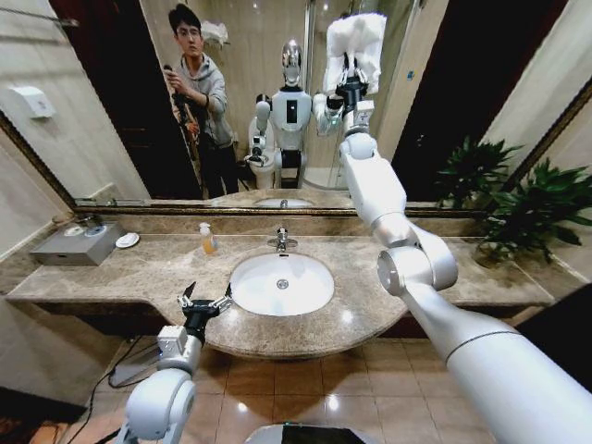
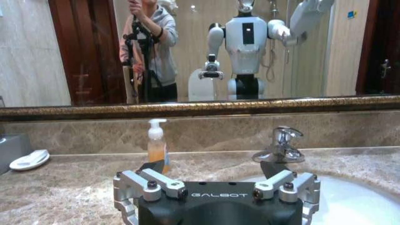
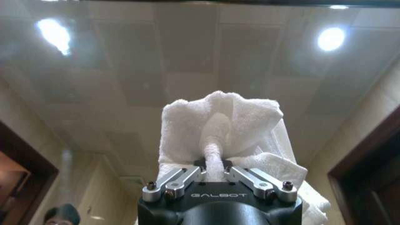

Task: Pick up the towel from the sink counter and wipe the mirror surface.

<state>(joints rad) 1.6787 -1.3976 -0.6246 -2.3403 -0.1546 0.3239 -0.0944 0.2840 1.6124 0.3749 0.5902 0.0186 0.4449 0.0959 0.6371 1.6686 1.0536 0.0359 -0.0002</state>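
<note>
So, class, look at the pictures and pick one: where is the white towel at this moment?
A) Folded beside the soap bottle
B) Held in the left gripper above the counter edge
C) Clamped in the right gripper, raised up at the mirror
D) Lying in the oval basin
C: the right gripper is shut on the towel, raised high against the mirror, while the left gripper hangs open above the sink counter edge.

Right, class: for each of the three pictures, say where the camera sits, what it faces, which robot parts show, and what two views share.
Head view: on the head, facing the mirror and sink counter; both arms show.
Left wrist view: low by the counter, facing the mirror; open left gripper shows.
Right wrist view: raised at the glass; right gripper shut on the towel.
Shared: head and left wrist views both show the soap bottle and tap.
</note>
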